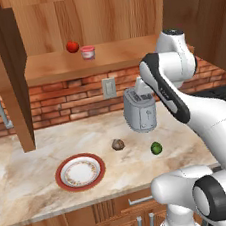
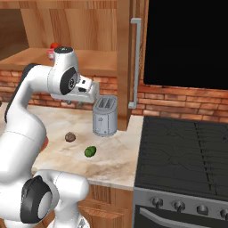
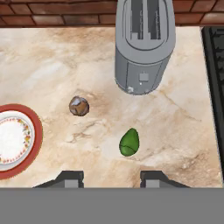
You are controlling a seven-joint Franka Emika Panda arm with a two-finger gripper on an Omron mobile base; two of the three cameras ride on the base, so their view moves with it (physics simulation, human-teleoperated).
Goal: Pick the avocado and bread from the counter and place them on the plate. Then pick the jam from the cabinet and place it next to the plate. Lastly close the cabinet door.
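The dark-green avocado lies on the marbled counter, in front of the toaster. Left of it sits the brown-grey bread. Further left is the red-rimmed white plate, with nothing on it. The pinkish jam stands on the shelf of the open cabinet. A cabinet door stands open at each side. My gripper hangs high over the counter, open, fingers wide apart and empty, above and just in front of the avocado.
A grey toaster stands against the brick wall behind the avocado. A red round fruit sits beside the jam on the shelf. A black stove borders the counter on the right.
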